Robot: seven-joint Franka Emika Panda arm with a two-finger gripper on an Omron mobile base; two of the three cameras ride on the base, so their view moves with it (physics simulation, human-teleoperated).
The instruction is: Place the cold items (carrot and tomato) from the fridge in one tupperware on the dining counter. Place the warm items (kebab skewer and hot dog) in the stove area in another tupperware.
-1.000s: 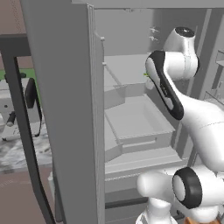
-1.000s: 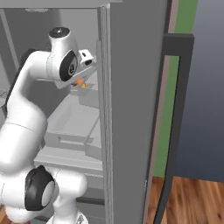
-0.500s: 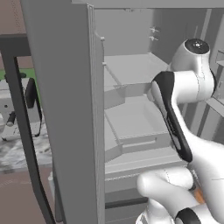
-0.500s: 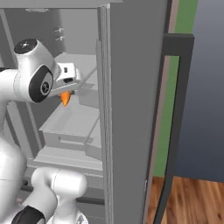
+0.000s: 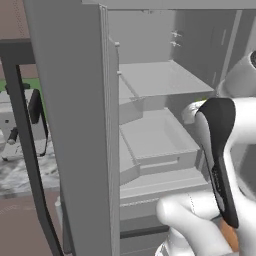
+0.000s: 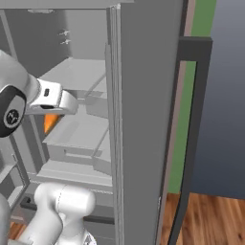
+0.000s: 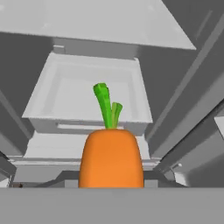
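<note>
The carrot sits in the pincer, pinched there and lifted in front of the open fridge. Its green stalk points toward the fridge's drawer, and its orange body hangs just under the wrist, outside the shelves.

Smooth matt orange carrot with green stalks, matt grey plastic-looking fridge drawer, glossy white arm shell, planked wood floor.

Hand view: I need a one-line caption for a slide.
The claw holds a carrot, green stem up, before the open fridge's white drawer and shelf.
</note>
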